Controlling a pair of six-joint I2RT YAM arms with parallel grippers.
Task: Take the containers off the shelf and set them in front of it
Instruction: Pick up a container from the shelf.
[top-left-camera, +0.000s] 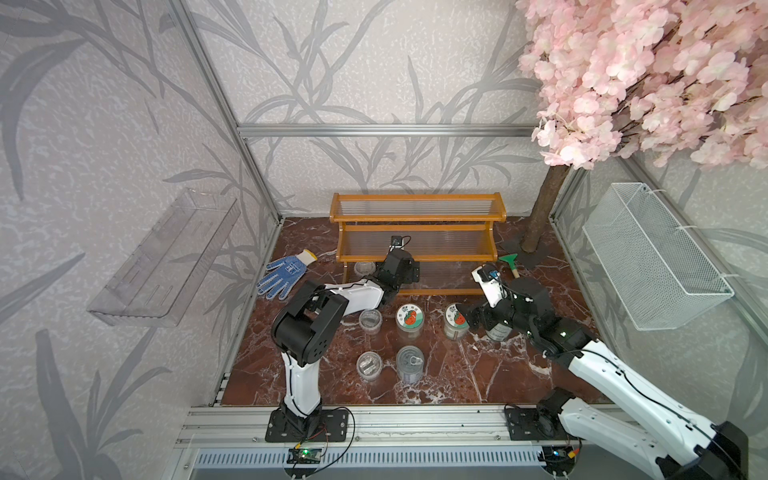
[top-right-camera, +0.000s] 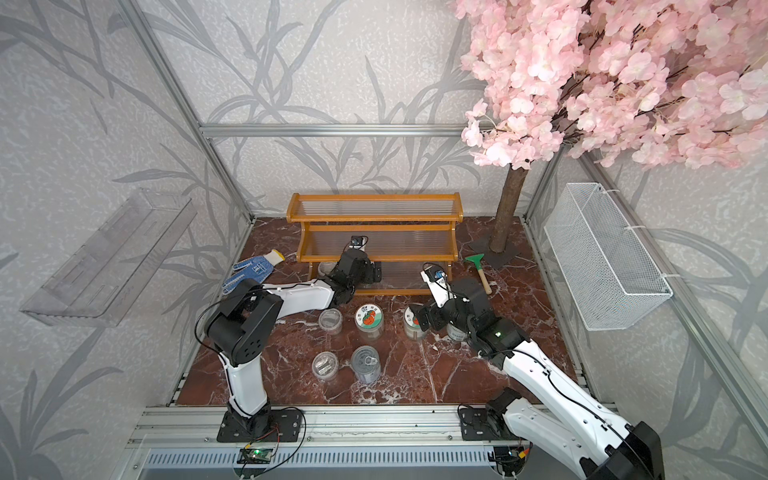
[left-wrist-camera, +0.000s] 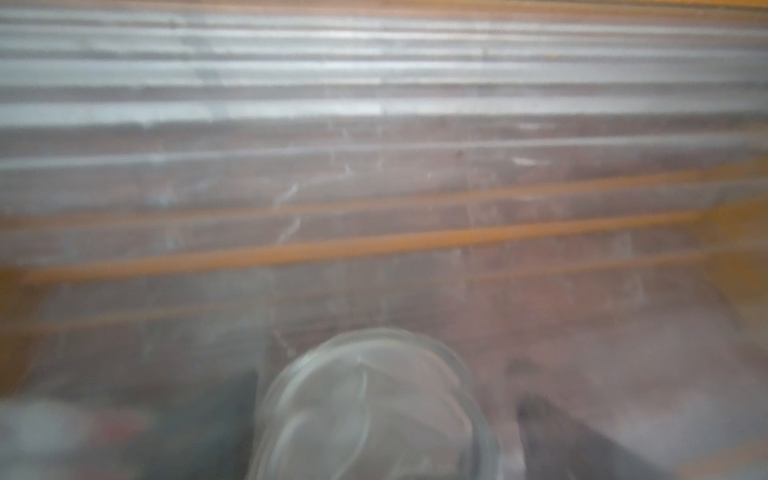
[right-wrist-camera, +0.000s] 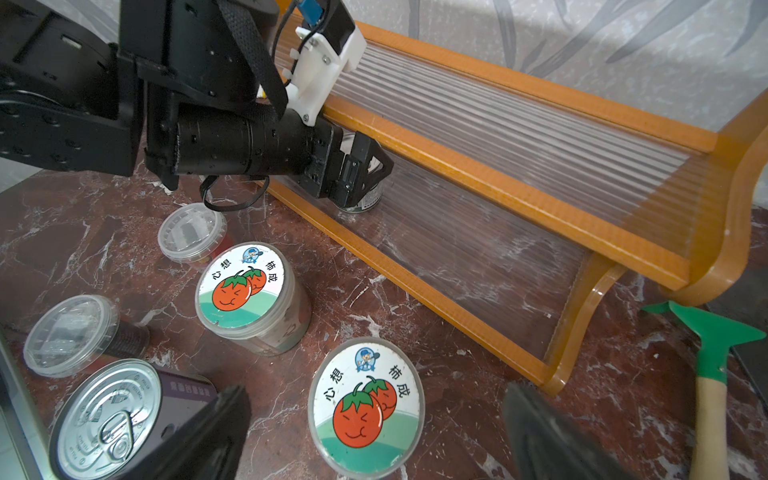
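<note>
- The left gripper (right-wrist-camera: 365, 178) reaches into the lowest tier of the shelf (right-wrist-camera: 519, 199), centre-left in the right wrist view. Its fingers stand either side of a short tin (right-wrist-camera: 365, 203), and we cannot tell whether they press on it or merely flank it.
- The left wrist view is too blurred to settle that. It shows a pale round top low in the centre with a dark finger on each side.
- If the fingers close off centre, we judge the short tin could skid on the ribbed panel or twist out on the lift.
- The tier's front rail stands between that tin and the floor (right-wrist-camera: 365, 303). A low drag would catch the rail and tip the tin.
- A clear cup (top-left-camera: 363, 268) sits on the same tier, just left of the wrist in a top view. A sideways swing could knock it off.
- The right gripper (right-wrist-camera: 376, 395) stands wide apart at the bottom of its wrist view, with a finger each side of a tomato jar (right-wrist-camera: 357, 419) on the floor. It clamps nothing, and a sideways move would pass over the jar.
- The floor in front is crowded with a second jar (right-wrist-camera: 245, 286), a near cup (right-wrist-camera: 191, 232), a far cup (right-wrist-camera: 68, 328) and a pull-tab tin (right-wrist-camera: 108, 419). We judge the landing spot tight, so a careless set-down could bump one over.
</note>
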